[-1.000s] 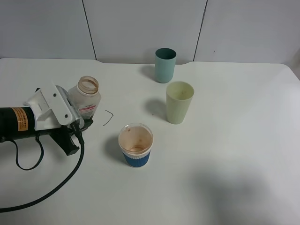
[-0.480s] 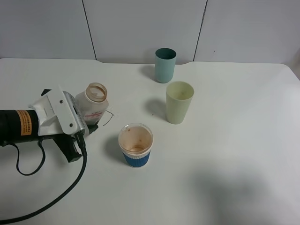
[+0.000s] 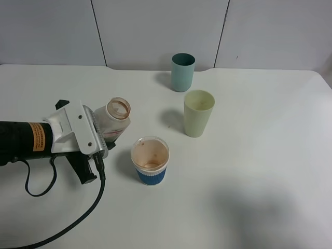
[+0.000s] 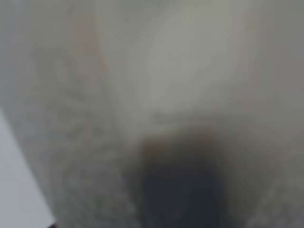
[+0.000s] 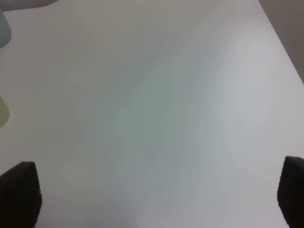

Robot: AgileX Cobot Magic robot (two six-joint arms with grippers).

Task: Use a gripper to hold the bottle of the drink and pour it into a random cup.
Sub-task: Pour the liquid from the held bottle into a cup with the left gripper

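One black cable [image 3: 78, 218] loops across the near edge of the white table [image 3: 259, 171] and runs up to the left gripper [image 3: 106, 137], which reaches in from the left of the high view. It has a black body with an orange sticker [image 3: 37, 137] and a white jaw piece. The jaws are clamped on the lower body of the bottle [image 3: 115, 118].

The bottle is tilted, with its wide, uncapped, brown-stained neck leaning up and to the right. Its white-and-pink label shows just above the jaws. The mouth sits to the left of and a little behind the blue-sleeved cup [image 3: 150, 161], near it but not over it. That short cup stands upright just right of the gripper, its white rim open and its inside stained brown.

Farther back and to the right stands a taller pale green cup [image 3: 198, 113]. Beyond it a teal cup [image 3: 182, 72] stands close to the grey wall panels [image 3: 155, 31]. The three cups are well apart from one another.

The left wrist camera gives only a pale blur with a dark patch (too close to read). The right wrist view shows the right gripper [image 5: 156, 194] over bare table, its two dark fingertips [image 5: 19, 192] spread wide with nothing between them.
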